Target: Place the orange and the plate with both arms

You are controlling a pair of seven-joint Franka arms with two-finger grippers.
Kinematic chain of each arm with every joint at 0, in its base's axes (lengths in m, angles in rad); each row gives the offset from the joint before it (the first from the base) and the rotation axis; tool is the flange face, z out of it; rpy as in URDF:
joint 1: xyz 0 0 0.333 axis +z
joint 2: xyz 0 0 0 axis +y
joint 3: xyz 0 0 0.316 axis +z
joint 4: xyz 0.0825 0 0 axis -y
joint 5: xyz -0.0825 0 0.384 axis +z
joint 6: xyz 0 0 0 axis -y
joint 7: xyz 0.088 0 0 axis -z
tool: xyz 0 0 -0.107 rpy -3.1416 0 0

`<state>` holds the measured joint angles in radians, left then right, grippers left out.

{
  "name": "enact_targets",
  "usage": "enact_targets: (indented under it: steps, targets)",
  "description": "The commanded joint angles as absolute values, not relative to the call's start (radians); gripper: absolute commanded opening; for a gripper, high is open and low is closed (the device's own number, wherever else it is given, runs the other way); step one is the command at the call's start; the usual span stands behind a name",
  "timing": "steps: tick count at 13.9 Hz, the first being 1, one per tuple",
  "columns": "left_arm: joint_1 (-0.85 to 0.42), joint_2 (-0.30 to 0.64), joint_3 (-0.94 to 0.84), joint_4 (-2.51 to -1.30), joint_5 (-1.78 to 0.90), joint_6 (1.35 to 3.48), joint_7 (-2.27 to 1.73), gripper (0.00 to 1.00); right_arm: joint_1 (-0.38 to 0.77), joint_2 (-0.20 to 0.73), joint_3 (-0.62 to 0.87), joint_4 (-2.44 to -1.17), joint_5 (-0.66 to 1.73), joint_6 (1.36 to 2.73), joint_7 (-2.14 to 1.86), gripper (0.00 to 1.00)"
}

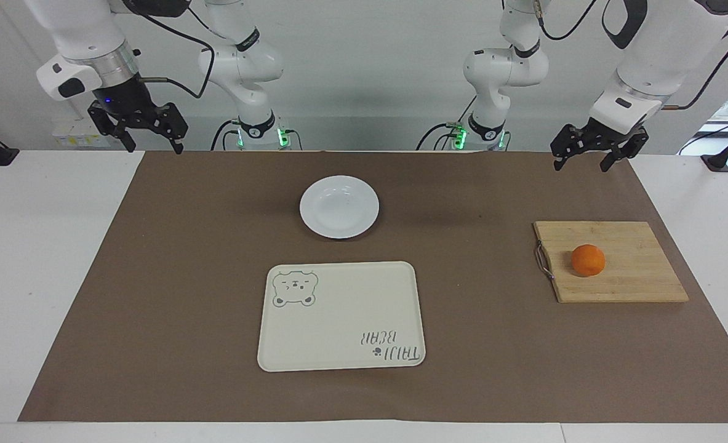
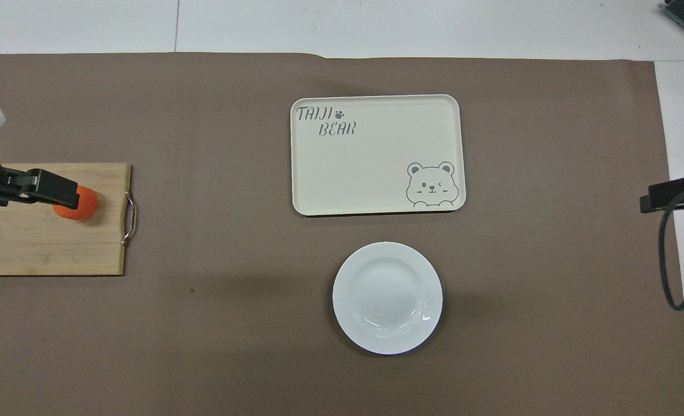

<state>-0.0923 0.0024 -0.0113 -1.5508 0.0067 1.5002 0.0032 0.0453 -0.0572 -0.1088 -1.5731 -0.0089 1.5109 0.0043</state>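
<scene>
Step in hand: by the look of it, the start; nothing gripped, nothing placed; the task reads as setting plate and orange on the tray, one arm to each.

Left pincer (image 1: 591,157): hangs in the air over the board's area, toward the left arm's end of the counter; fingers apart, empty; in the overhead view it overlaps the orange, yet the facing view shows it well above the fruit.

Right pincer (image 1: 151,136): hangs over the mat's edge at the right arm's end; fingers apart, empty.

Plate (image 1: 339,206): round, shallow, glossy white, raised rim; lies bare on the mat at mid-counter, nearest the robots of the three items; a thin smooth rim, likely slippery, calls for an edge pinch.

Board (image 1: 634,264): pale bamboo, rectangular, visible strip grain, metal loop handle on the side facing the tray; toward the left arm's end.

Orange (image 1: 588,259): small, round, bright, matt peel; sits on the board near the handle side; apt to roll if nudged; next move probably calls for the left pincer to come down over it, jaws straddling.

Tray (image 1: 341,317): cream, rectangular, rounded corners, low lip, bear drawing and lettering; empty; just farther from the robots than the plate.

Mat (image 1: 185,277): brown, matt, paper-like; covers most of the white counter (image 1: 31,277).
</scene>
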Motion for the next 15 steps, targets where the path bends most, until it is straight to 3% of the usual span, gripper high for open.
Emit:
enact_targets:
  steps: [1,15]
  targets:
    - [-0.077,-0.017,-0.011,-1.562,-0.009,1.486,0.023,1.0,0.037,-0.058,-0.104,-1.565,-0.009,1.496,-0.011,1.0]
    - [-0.071,-0.031,-0.009,-1.583,-0.009,1.488,0.021,1.0,0.037,-0.058,-0.104,-1.565,-0.009,1.496,-0.011,1.0]
